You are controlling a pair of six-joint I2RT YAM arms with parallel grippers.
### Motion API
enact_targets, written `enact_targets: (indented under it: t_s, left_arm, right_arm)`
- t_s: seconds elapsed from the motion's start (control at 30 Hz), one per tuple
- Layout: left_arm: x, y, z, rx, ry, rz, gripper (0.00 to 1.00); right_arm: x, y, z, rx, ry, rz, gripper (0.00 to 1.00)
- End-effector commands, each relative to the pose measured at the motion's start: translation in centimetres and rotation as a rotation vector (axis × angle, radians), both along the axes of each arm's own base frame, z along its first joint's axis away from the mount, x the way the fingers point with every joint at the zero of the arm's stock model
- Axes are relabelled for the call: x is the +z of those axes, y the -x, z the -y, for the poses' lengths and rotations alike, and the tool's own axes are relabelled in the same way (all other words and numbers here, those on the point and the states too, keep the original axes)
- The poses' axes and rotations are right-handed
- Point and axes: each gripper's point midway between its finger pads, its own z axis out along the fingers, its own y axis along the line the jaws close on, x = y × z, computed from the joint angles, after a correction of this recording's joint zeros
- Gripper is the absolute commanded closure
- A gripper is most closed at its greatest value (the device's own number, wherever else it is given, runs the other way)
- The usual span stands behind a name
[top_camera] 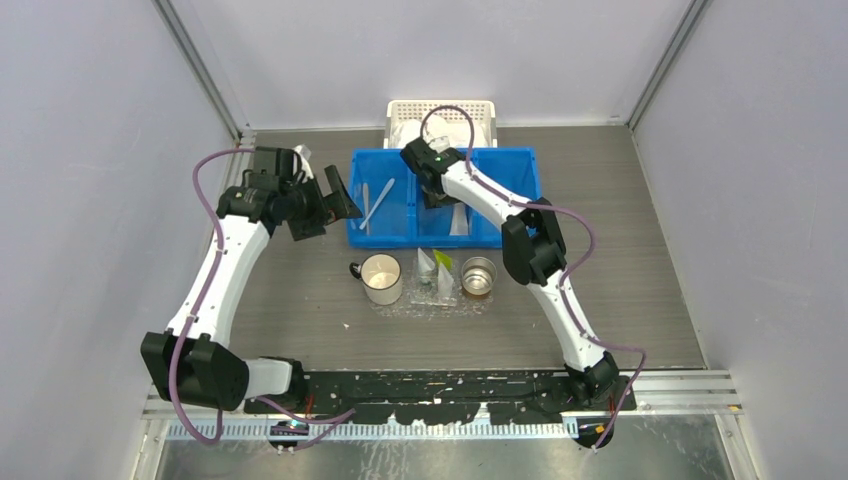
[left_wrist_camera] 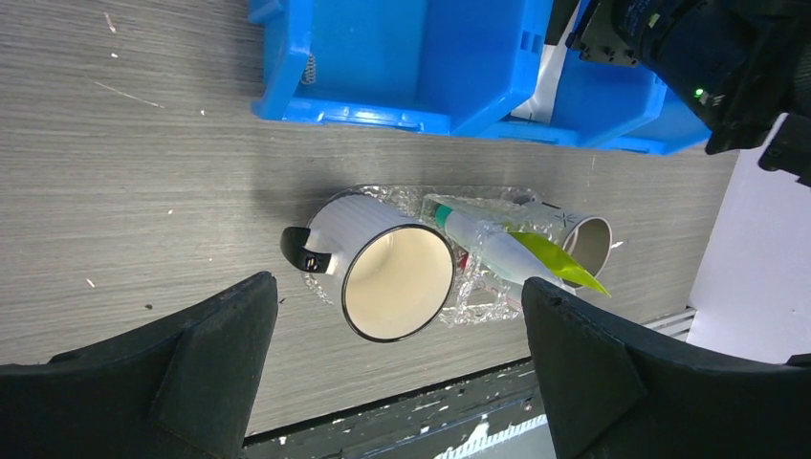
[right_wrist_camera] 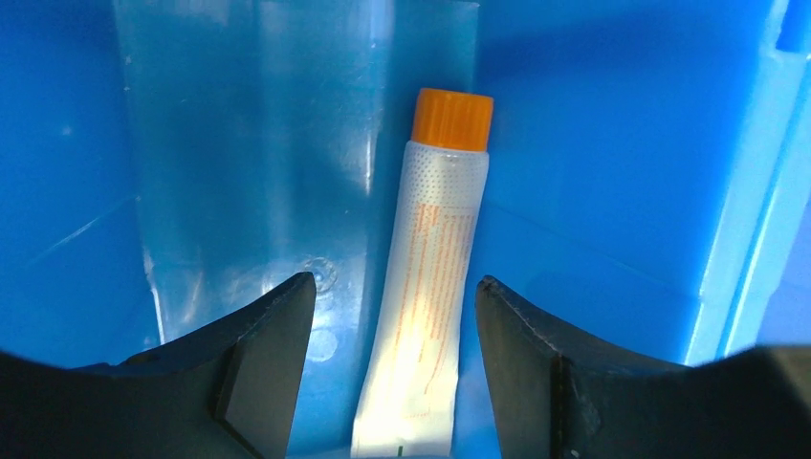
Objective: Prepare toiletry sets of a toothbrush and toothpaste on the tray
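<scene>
My right gripper [top_camera: 438, 196] is open, down in the middle compartment of the blue bin [top_camera: 510, 170]. In the right wrist view its fingers [right_wrist_camera: 277, 325] stand either side of a white toothpaste [right_wrist_camera: 430, 277] with an orange cap that lies on the bin floor; they do not touch it. A white toothbrush [top_camera: 377, 203] lies in the bin's left compartment. The clear tray [top_camera: 430, 309] holds a white mug [top_camera: 382, 278], a teal-capped tube with a yellow-green piece [left_wrist_camera: 488, 244] and a steel cup [top_camera: 478, 276]. My left gripper [top_camera: 325, 207] is open and empty, left of the bin.
A white perforated basket [top_camera: 440, 112] stands behind the blue bin. In the left wrist view the bin's wall [left_wrist_camera: 383, 57] is at the top, the mug [left_wrist_camera: 392, 277] below it, and the right arm [left_wrist_camera: 708, 48] at the upper right. Grey walls close in both sides.
</scene>
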Motion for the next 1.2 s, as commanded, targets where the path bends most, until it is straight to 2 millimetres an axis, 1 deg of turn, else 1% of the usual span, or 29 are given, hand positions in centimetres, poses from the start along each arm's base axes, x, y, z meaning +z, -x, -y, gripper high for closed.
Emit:
enact_targets:
  t_s: [0.0, 0.1, 0.23, 0.33, 0.43, 0.63, 0.7, 0.77, 0.83, 0.93, 1.03, 1.17]
  left_arm:
    - [0.7, -0.7, -0.1, -0.019, 0.006, 0.049, 0.00]
    - [0.8, -0.6, -0.3, -0.019, 0.005, 0.050, 0.00]
    - [0.9, -0.4, -0.5, -0.019, 0.006, 0.050, 0.00]
    - [1.1, -0.3, -0.6, -0.018, 0.006, 0.054, 0.00]
    - [1.1, -0.3, -0.7, -0.015, 0.006, 0.055, 0.00]
    - [0.9, -0.3, -0.9, -0.012, 0.006, 0.050, 0.00]
    - [0.9, -0.3, -1.0, -0.010, 0.004, 0.050, 0.00]
    - [1.0, -0.3, -1.1, -0.009, 0.003, 0.052, 0.00]
    - [1.0, -0.3, -1.1, -0.011, 0.005, 0.052, 0.00]
    - [0.9, -0.3, -0.9, -0.016, 0.023, 0.049, 0.00]
    - [0.9, -0.4, -0.7, -0.013, 0.038, 0.039, 0.00]
    - [1.3, -0.6, -0.6, -0.008, 0.046, 0.049, 0.00]
  right_arm:
    - [1.1, -1.3, 1.2, -0.060, 0.056, 0.113, 0.34]
    - [0.4, -1.3, 1.0, -0.071, 0.059, 0.115, 0.36]
    - [-0.4, -1.3, 1.1, -0.092, 0.076, 0.112, 0.39]
    - [-1.0, -1.2, 1.2, -0.105, 0.079, 0.108, 0.48]
    - [-1.7, -1.2, 1.2, -0.107, 0.080, 0.098, 0.49]
    - [-3.9, -0.7, 0.9, -0.109, 0.058, 0.046, 0.51]
    - [-4.5, -0.5, 0.6, -0.104, 0.038, 0.031, 0.59]
    - [-4.4, -0.5, 0.4, -0.100, 0.025, 0.032, 0.66]
    - [-3.6, -0.7, 0.2, -0.092, 0.014, 0.046, 0.69]
    - [-1.8, -1.3, 0.0, -0.078, -0.013, 0.082, 0.69]
    - [0.9, -2.2, -0.3, -0.054, -0.046, 0.129, 0.69]
    - [5.1, -3.7, -0.4, -0.029, -0.107, 0.199, 0.69]
